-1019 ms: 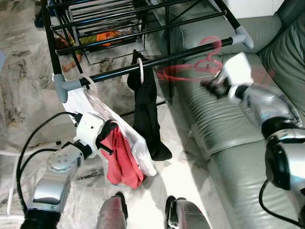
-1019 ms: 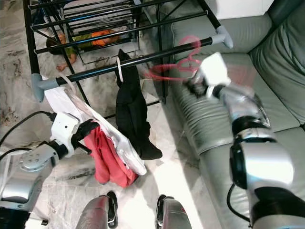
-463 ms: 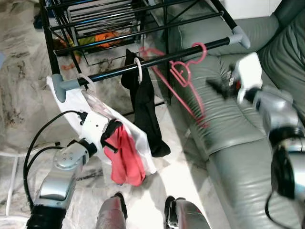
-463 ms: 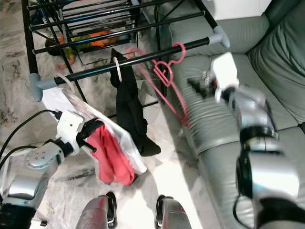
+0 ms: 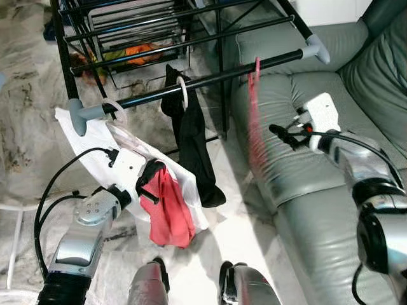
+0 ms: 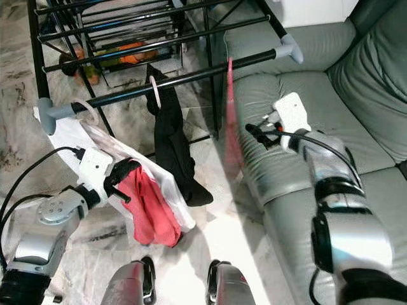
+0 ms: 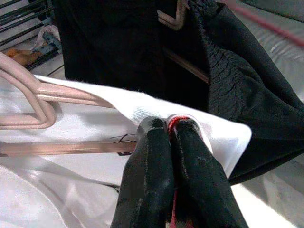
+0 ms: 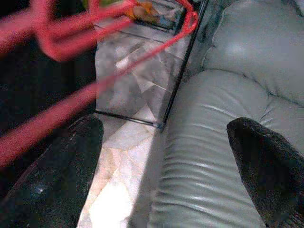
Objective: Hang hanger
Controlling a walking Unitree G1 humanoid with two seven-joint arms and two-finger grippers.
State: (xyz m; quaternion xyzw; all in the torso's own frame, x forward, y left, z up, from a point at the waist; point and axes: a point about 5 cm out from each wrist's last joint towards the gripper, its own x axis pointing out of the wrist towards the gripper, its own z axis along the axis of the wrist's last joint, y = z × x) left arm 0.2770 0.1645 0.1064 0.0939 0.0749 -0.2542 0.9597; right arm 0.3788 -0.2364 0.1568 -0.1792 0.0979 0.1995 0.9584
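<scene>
A pink hanger hangs by its hook from the black rail of the drying rack, seen edge-on and blurred. My right gripper is open over the grey sofa, a short way to the right of the hanger and not touching it. In the right wrist view the fingers stand wide apart, with the pink hanger ahead of them. My left gripper is low on the left, shut on a red cloth. In the left wrist view its fingertips pinch the red cloth against white fabric.
A black garment hangs from a white hanger ring on the same rail. A white garment hangs at the rail's left end. The grey sofa fills the right side. More rack bars stand behind. Marble floor lies below.
My right gripper has let go of the pink hanger and drawn back down toward the sofa. The hanger now hangs on the rail and has swung edge-on. The left gripper still holds the red cloth.
</scene>
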